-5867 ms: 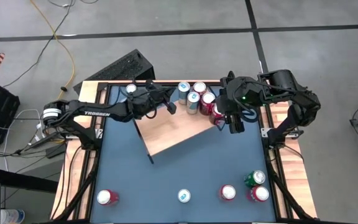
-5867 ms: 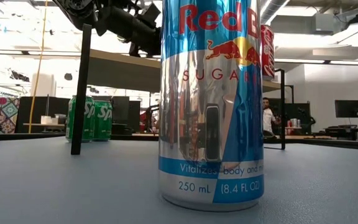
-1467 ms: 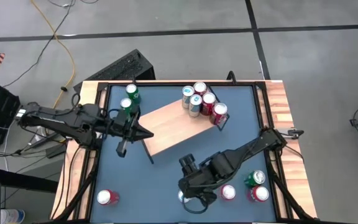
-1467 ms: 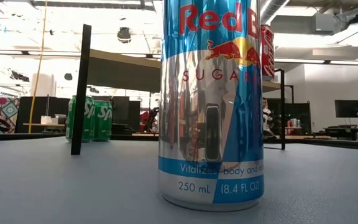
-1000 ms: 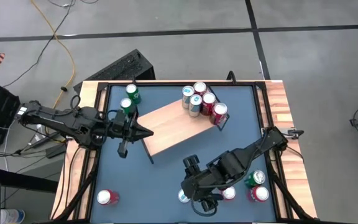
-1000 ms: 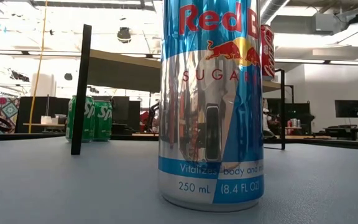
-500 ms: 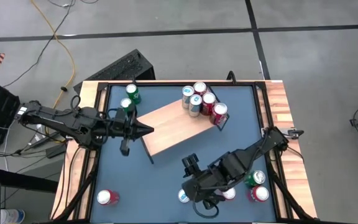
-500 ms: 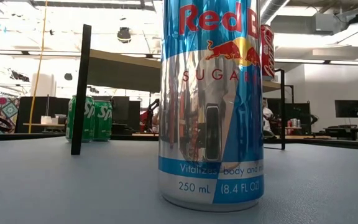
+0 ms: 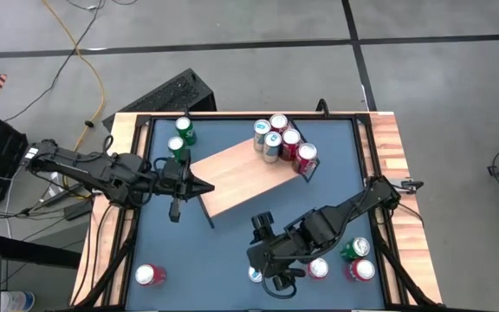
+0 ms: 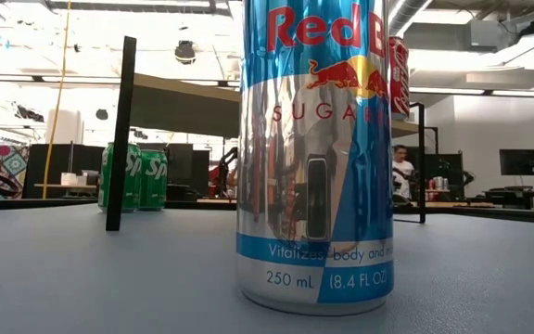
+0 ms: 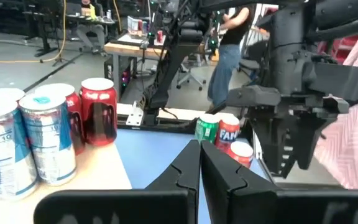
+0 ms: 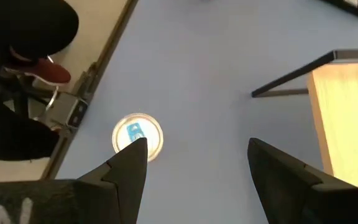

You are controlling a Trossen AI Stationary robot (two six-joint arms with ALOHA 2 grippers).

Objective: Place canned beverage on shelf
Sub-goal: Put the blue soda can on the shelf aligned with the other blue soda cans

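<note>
Two arms over a dark blue table [image 9: 232, 234].

Right arm: reaches in from the table's right edge, bent low toward the near edge. Right gripper [image 12: 194, 165] points down, fingers [image 12: 126, 165] spread wide, empty, above a silver-blue can [image 9: 255, 274] standing near the middle of the near edge; the wrist view shows that can's top [image 12: 137, 132] just beside one fingertip.

Left arm: stretched level from the left edge. Left gripper [image 11: 197, 168] at the shelf's left end, fingers pressed together, empty.

Shelf [image 9: 245, 178]: angled, toward the far edge. Five cans [image 9: 280, 139] on its far right end.

Two green cans [image 9: 180, 137] by the far-left corner. Red can [image 9: 149, 276] at the near-left corner; three more cans [image 9: 353, 258] at the near-right corner.
</note>
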